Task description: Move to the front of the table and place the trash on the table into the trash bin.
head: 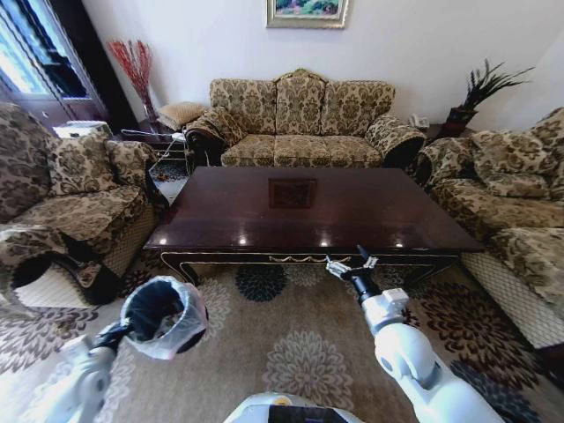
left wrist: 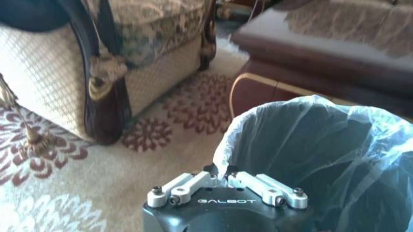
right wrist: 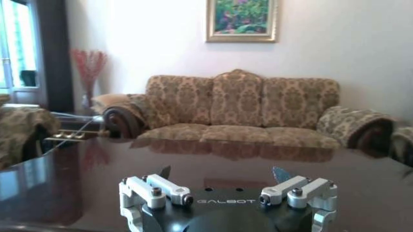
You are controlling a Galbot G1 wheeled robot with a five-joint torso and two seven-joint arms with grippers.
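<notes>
The robot faces the table (head: pixel 308 207), which spans the middle of the head view with its gold-trimmed front apron just beyond the right gripper (head: pixel 352 266). The glossy top looks bare: reflections and the square inlay show, and no bottle, cup or wrapper can be made out on it, though small bits could be lost in the glare.

The bin (head: pixel 163 315) sits at the lower left of the head view, held up over the carpet by the left gripper (left wrist: pixel 221 172), whose jaws are clenched on the bin's bagged rim. In the left wrist view the bag (left wrist: pixel 322 145) fills the lower right; whether any trash lies inside cannot be told through the plastic.

The right gripper hovers just right of centre in the head view, at the table's front edge. In its wrist view its jaws stand wide apart with nothing between them, above the dark tabletop.

As a judgement: the approach is done, and with the top apparently cleared, the binning seems finished or nearly so.
</notes>
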